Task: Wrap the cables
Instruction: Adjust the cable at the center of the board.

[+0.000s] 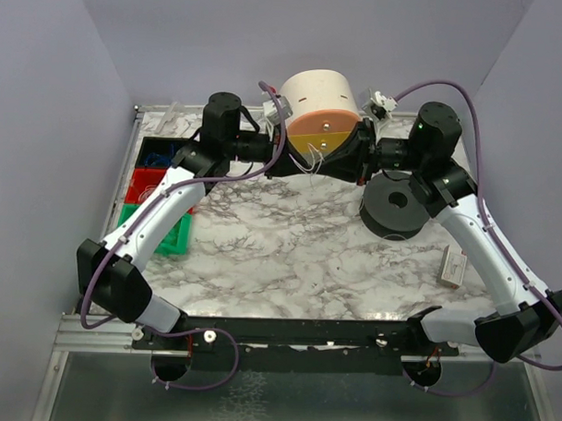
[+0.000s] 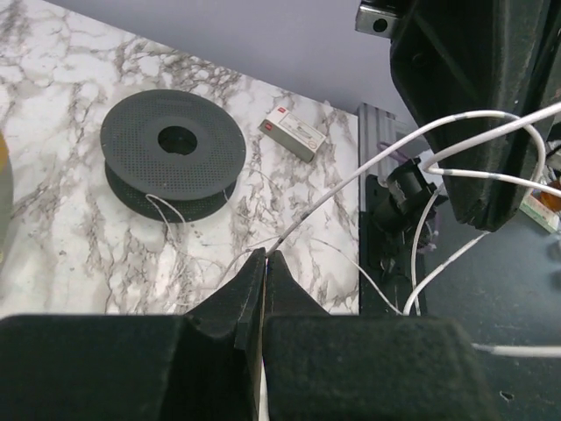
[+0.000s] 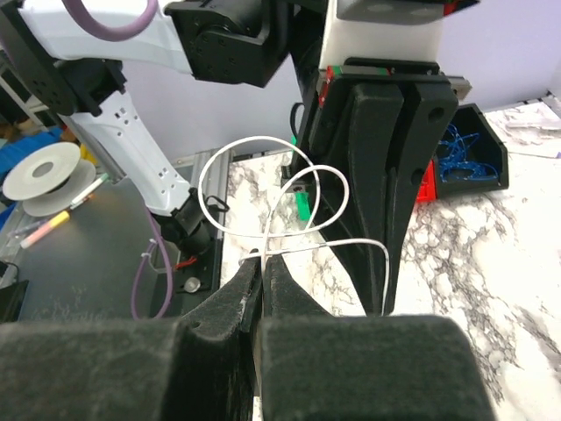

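Observation:
The cable (image 2: 351, 186) is a thin white strand strung in loops between my two grippers, which meet tip to tip above the back of the table. In the left wrist view my left gripper (image 2: 266, 255) is shut on the cable. From there the strand climbs right to the black fingers (image 2: 473, 114) of the right gripper. In the right wrist view my right gripper (image 3: 262, 260) is shut on the cable (image 3: 263, 145), which curls in two loops in front of the left gripper's fingers (image 3: 394, 167). From above, the left gripper (image 1: 299, 161), the right gripper (image 1: 343, 154) and the pale loops (image 1: 312, 165) sit close together.
A dark grey spool (image 1: 396, 207) lies flat on the marble table (image 1: 289, 257) under the right arm, with thin strands trailing off it (image 2: 158, 206). A small white box (image 1: 452, 269) lies to its right. A beige cylinder (image 1: 317, 96) stands behind the grippers. Coloured bins (image 1: 153, 183) line the left edge.

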